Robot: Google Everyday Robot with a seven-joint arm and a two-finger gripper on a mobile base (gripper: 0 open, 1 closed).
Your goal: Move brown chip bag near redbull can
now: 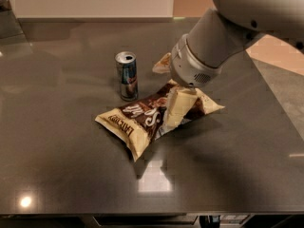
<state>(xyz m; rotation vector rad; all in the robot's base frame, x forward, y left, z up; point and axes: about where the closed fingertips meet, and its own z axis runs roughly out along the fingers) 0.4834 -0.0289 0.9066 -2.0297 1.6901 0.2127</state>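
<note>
Reaching in from the upper right, opening the gripper [178,106] to let go of the brown chip bag [137,120] – lying crumpled on the dark table [57,151], just beside the redbull can [127,75].

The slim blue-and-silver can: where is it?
The can stands left of centre on the dark table, behind the crinkly brown chip bag that the gripper touches.

The arm [213,42], cut off at the top edge, hides much of the pincer [176,110] on the brown chip bag [135,120].
</note>
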